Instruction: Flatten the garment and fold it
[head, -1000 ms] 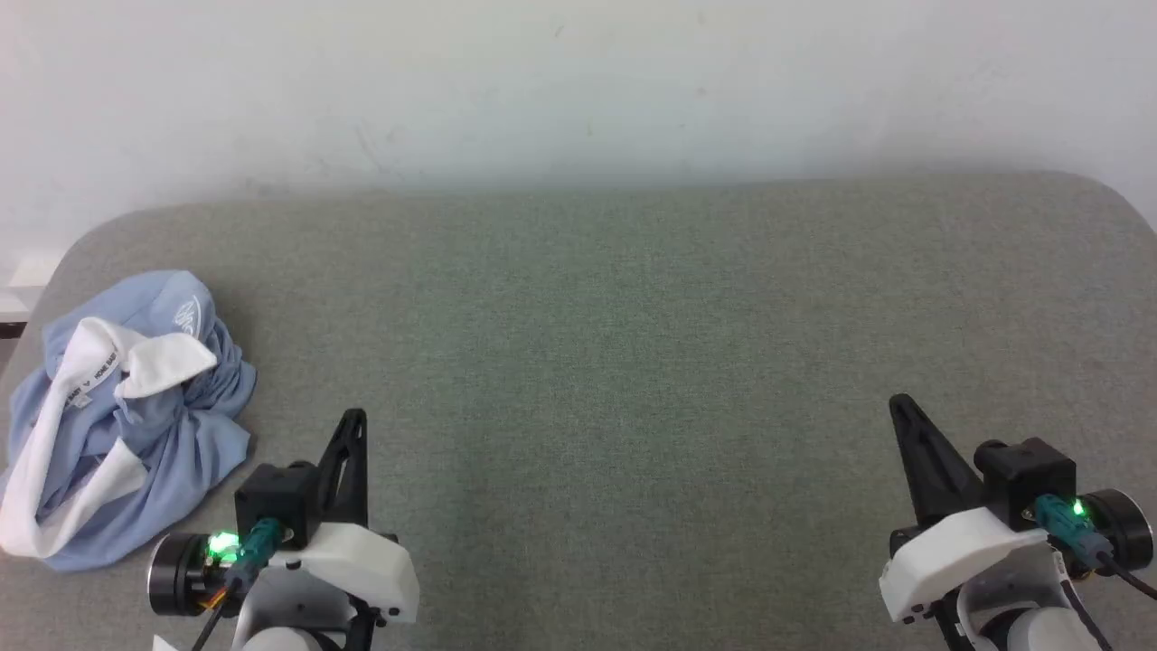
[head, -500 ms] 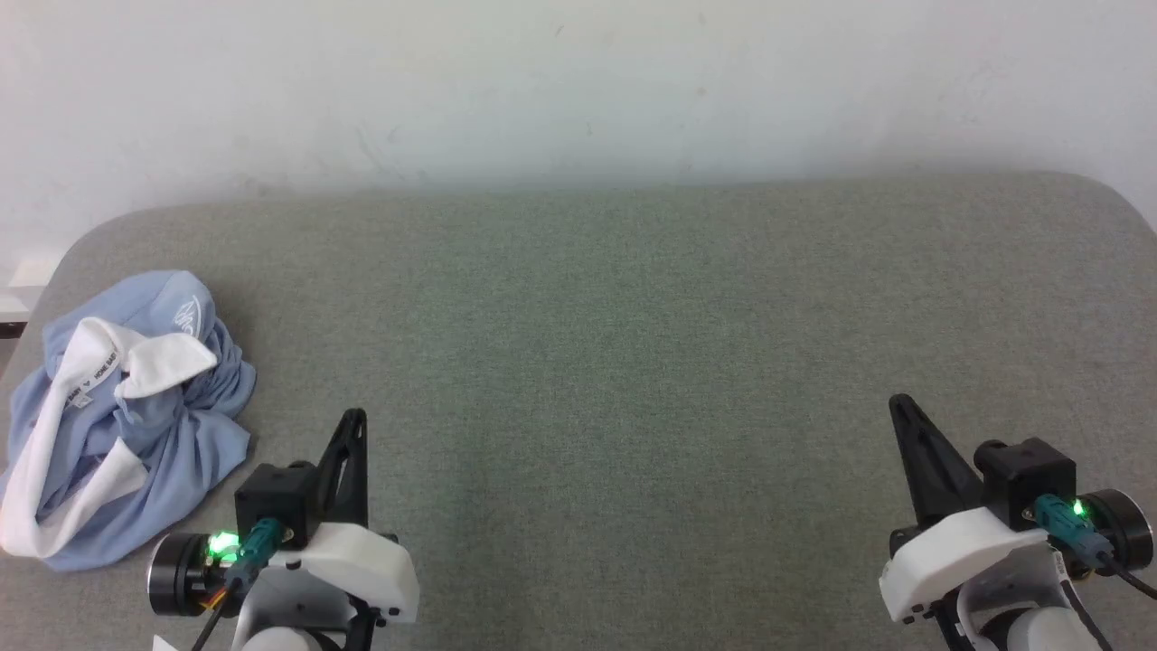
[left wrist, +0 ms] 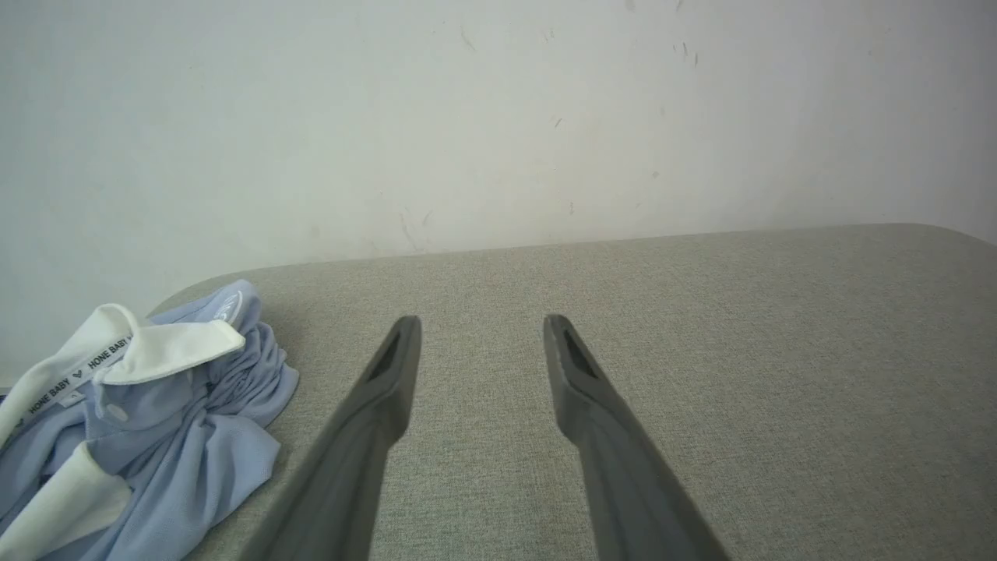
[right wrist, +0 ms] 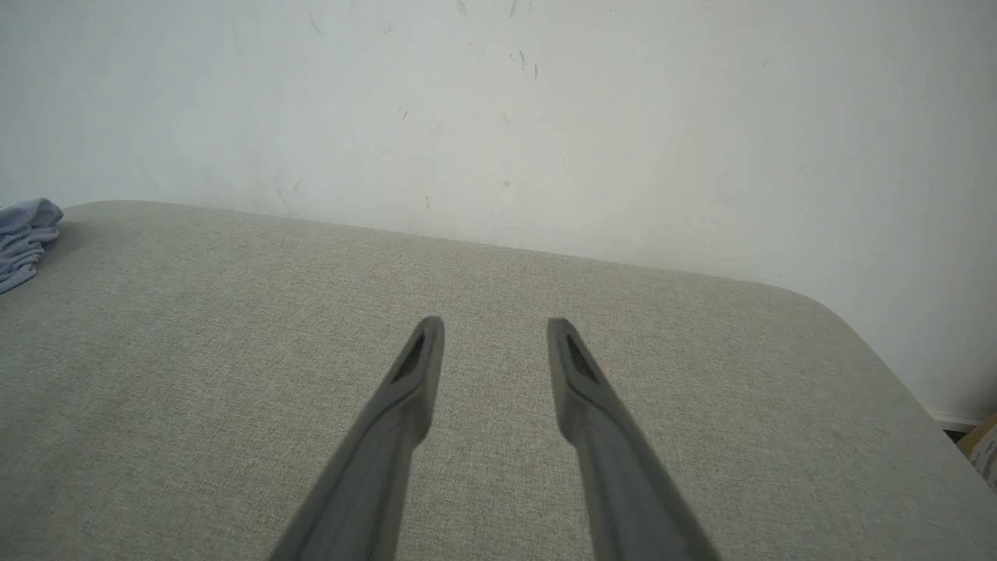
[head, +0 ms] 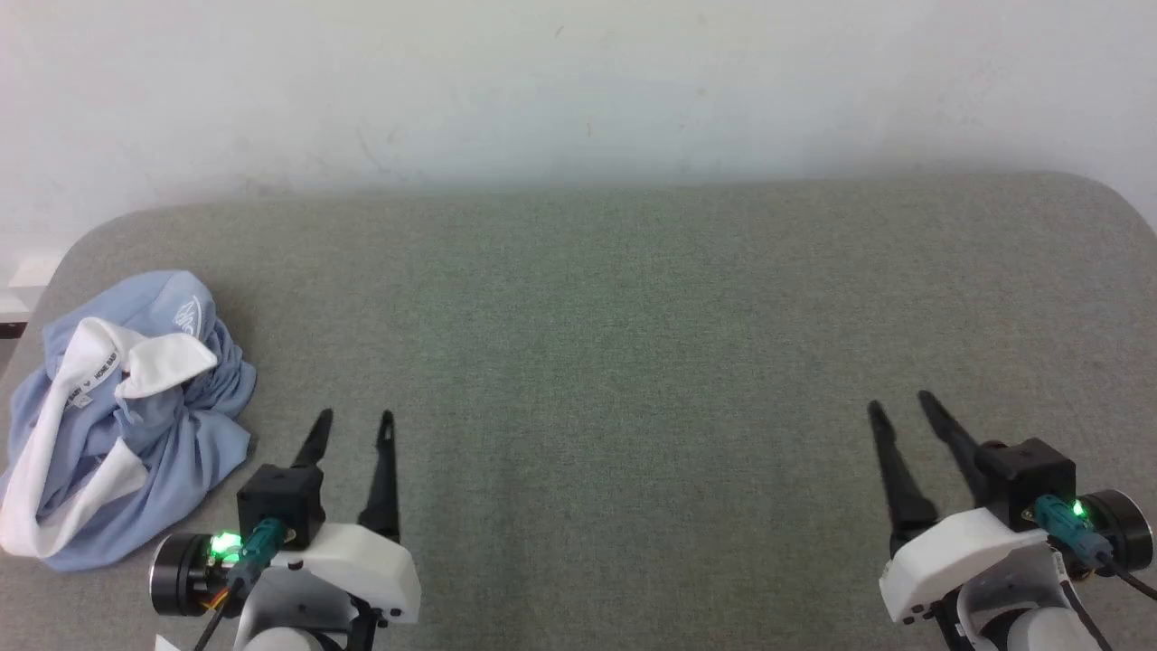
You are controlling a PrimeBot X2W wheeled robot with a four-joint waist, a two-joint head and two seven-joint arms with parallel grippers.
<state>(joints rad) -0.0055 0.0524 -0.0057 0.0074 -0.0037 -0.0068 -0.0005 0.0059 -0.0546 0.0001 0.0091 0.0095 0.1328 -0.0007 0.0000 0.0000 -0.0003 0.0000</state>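
Head high, wrists low, shared table (head: 633, 316)

A grey-green cloth-covered table (head: 633, 298) with rounded far corners stands against a white wall (head: 578, 81), which bears faint scuffs and small dark specks here and there.

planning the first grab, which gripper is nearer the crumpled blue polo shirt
Left. The left gripper is just right of the polo shirt, not touching; the right gripper is much farther right.
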